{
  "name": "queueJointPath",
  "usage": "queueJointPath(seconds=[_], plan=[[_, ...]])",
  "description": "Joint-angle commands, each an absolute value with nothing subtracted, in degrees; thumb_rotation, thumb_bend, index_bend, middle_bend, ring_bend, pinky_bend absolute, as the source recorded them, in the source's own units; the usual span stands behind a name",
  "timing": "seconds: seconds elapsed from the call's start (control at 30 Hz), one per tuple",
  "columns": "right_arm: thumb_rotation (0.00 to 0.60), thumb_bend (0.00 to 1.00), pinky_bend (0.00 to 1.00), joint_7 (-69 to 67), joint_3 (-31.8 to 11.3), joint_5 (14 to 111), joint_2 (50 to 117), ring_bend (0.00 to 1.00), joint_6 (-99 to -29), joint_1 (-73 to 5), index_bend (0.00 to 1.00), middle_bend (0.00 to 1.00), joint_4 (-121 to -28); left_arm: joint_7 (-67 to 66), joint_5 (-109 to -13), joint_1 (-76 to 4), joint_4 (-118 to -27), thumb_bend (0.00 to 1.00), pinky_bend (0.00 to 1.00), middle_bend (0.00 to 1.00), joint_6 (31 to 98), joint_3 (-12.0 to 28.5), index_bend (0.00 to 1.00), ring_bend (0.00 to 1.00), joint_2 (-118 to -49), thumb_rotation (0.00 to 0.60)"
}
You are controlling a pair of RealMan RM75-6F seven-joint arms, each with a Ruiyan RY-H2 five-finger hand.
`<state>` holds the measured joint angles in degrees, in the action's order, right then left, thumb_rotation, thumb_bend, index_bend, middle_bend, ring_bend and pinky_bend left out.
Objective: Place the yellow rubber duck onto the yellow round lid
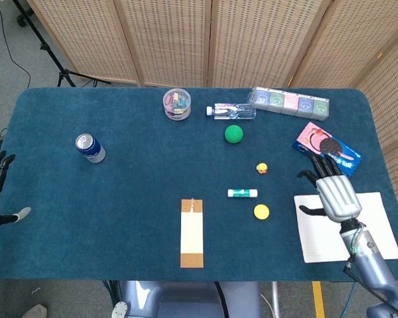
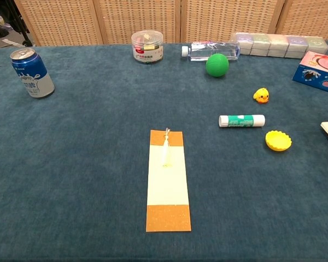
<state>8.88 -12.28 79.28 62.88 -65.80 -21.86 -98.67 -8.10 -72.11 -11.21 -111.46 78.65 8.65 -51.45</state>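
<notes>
Dark teal cloth [image 1: 119, 212], yellow duck [image 1: 262, 168] with orange beak, yellow lid [image 1: 261, 212], green ball [image 1: 233, 134], blue-and-white can [image 1: 90, 148], cream-and-orange bookmark [image 1: 192, 232], white-and-green tube [image 1: 242, 193], blue-and-pink box [image 1: 328, 150]

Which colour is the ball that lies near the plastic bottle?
The ball is green. It shows best in the chest view, just in front of the bottle.

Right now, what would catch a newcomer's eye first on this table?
Probably the robot's grey right hand, fingers spread, hovering over the open white notebook at the table's right edge. Left of it, the small yellow rubber duck sits beyond a white glue stick from the yellow round lid.
</notes>
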Motion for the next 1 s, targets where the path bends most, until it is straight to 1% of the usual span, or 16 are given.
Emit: queueJointPath(seconds=[0.03, 0.17, 0.33, 0.37, 0.43, 0.5, 0.77, 1.0], plan=[[0.600, 0.10, 0.00, 13.24, -16.28, 72.15, 64.47, 0.00, -59.62, -27.53, 0.35, 0.00, -99.03, -8.98, -70.94, -11.84, -111.25, 0.00, 0.00, 0.00, 77.83, 8.82, 0.00, 0.00, -51.97, 0.600], [0.600, 0.11, 0.00, 16.18, -17.57, 67.54, 67.32, 0.00, -56.12, -31.88, 0.36, 0.00, -95.61, -10.20, -69.36, -12.84, -110.79, 0.00, 0.00, 0.00, 76.73, 9.14, 0.00, 0.00, -52.67, 0.600], [0.600, 0.14, 0.00, 17.87, -17.55, 63.38, 71.32, 0.00, -51.62, -36.33, 0.38, 0.00, -88.77, -11.40, -67.56, -13.64, -110.50, 0.00, 0.00, 0.00, 75.78, 9.34, 0.00, 0.00, -53.26, 0.600], [0.600, 0.15, 0.00, 18.07, -17.43, 62.81, 72.01, 0.00, -50.83, -37.08, 0.38, 0.00, -87.53, -11.65, -67.22, -13.74, -110.52, 0.00, 0.00, 0.00, 75.72, 9.37, 0.00, 0.00, -53.34, 0.600], [0.600, 0.22, 0.00, 18.03, -17.09, 62.03, 73.61, 0.00, -49.40, -38.51, 0.38, 0.00, -84.77, -12.15, -66.63, -13.92, -110.58, 0.00, 0.00, 0.00, 75.66, 9.40, 0.00, 0.00, -53.53, 0.600], [0.600, 0.26, 0.00, 17.53, -16.80, 61.19, 74.94, 0.00, -48.00, -39.56, 0.38, 0.00, -82.54, -12.62, -66.19, -14.10, -110.61, 0.00, 0.00, 0.00, 75.60, 9.42, 0.00, 0.00, -53.73, 0.600], [0.600, 0.26, 0.00, 15.38, -15.89, 58.34, 82.04, 0.00, -41.63, -44.71, 0.38, 0.00, -70.27, -14.65, -63.85, -15.07, -110.26, 0.00, 0.00, 0.00, 75.06, 9.61, 0.00, 0.00, -54.54, 0.600], [0.600, 0.26, 0.00, 12.81, -14.59, 59.05, 85.98, 0.00, -39.51, -46.36, 0.39, 0.00, -63.70, -15.32, -62.58, -15.57, -109.87, 0.00, 0.00, 0.00, 75.06, 9.84, 0.00, 0.00, -55.01, 0.600]])
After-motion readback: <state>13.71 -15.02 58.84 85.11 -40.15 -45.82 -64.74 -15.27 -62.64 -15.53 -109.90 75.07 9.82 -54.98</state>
